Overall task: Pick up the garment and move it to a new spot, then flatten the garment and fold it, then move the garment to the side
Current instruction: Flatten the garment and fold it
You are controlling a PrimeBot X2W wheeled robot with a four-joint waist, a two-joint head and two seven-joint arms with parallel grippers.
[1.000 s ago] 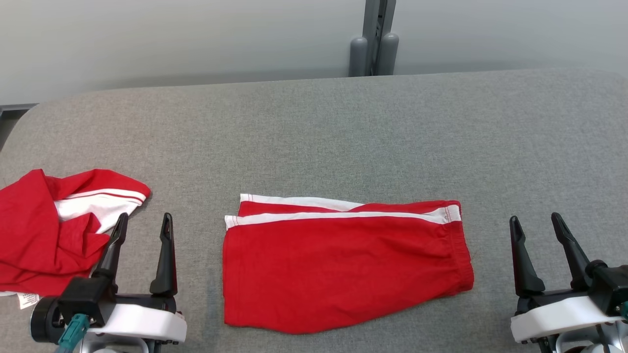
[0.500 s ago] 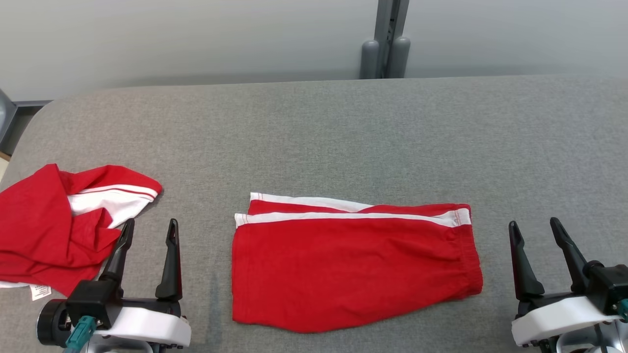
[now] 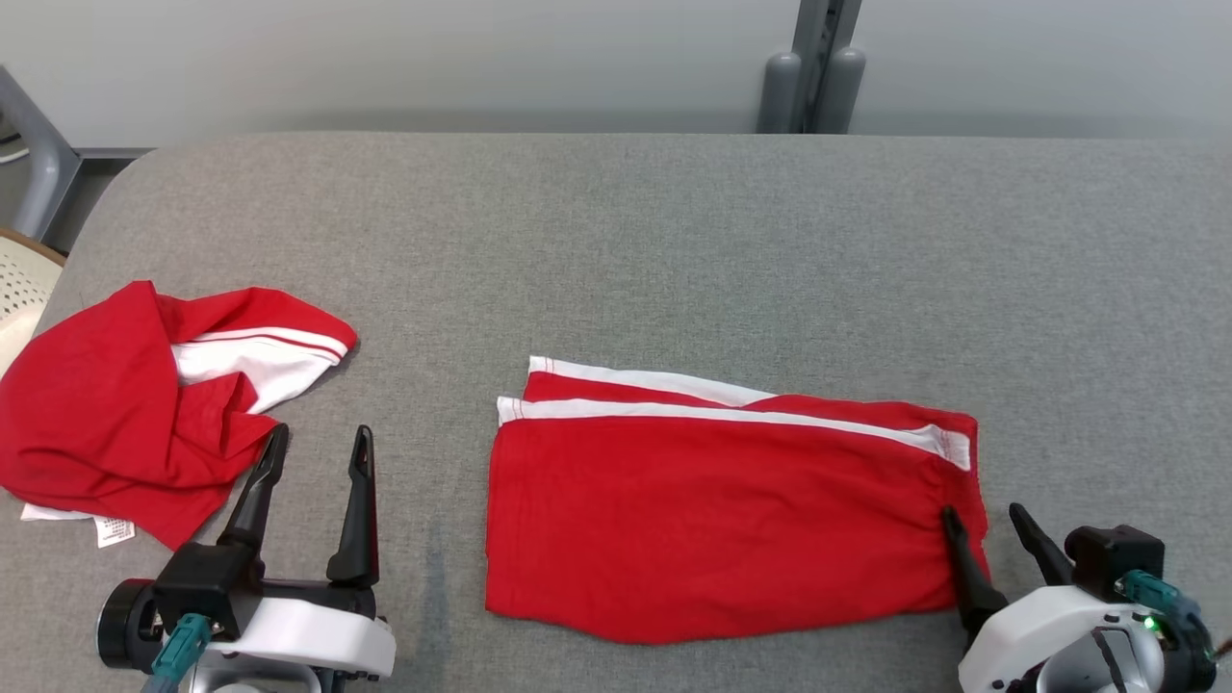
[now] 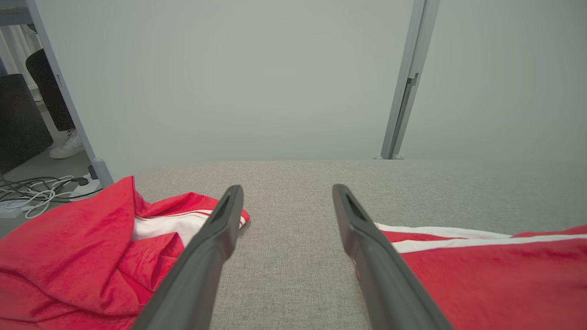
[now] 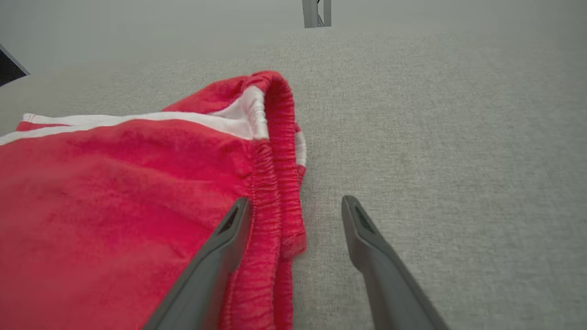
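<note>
Here we are at the grey table [image 3: 674, 221], with the folded shorts [image 3: 722, 520] lying flat in the lower centre of the head view, white stripes along the top edge. By my read the first fold is done and folding the waistband end over toward the centre is what's left.

The right gripper [image 3: 982, 512] sits at the lower right, fingers apart and holding nothing. In the right wrist view it straddles the elastic waistband [image 5: 279, 183]: 1 finger is over the red cloth and the other over bare table just beside it.

The first risk is a shallow bite. If the jaws close on the top lip of that waistband alone, the lower layers could sag away and the fold would open on the lift. A bite at 1 end only carries the same danger, since the far end at centre frame has nothing supporting it and could drag and bunch.

The second risk is going in too low, where the finger on the table side may catch the grey cover and pull it along.

The left gripper [image 3: 320, 433] is at the lower left, fingers spread and empty, with a crumpled garment [image 3: 115, 414] right beside its outer finger. A sweep that way could snag that heap or shove the shorts into it.
</note>
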